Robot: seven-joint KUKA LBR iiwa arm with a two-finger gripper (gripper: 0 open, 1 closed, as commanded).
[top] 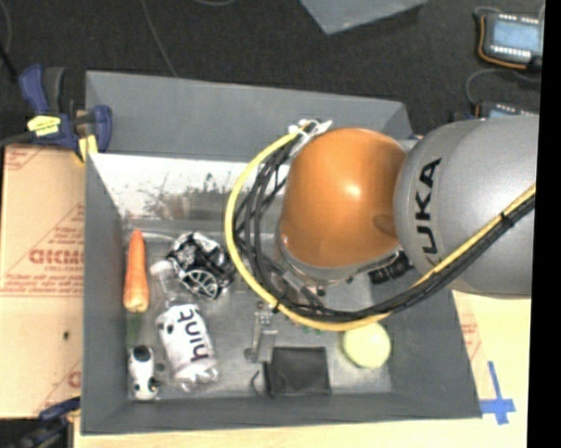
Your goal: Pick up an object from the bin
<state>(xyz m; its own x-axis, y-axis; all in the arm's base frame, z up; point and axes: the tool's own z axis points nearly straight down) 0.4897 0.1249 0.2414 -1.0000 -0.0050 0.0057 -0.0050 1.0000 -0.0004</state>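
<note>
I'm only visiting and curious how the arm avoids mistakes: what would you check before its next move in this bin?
1. Gripper low inside the bin, near the front wall: ok.
2. A thing close by to pick: the black flat pad lies right beside it: ok.
3. Room round the pad: the pale green round thing and the hint bottle lie apart from it: ok.
4. Carrot well away, by the far side wall: ok.
5. Whether anything is gripped already: cannot tell; the orange cover hides much.
</note>
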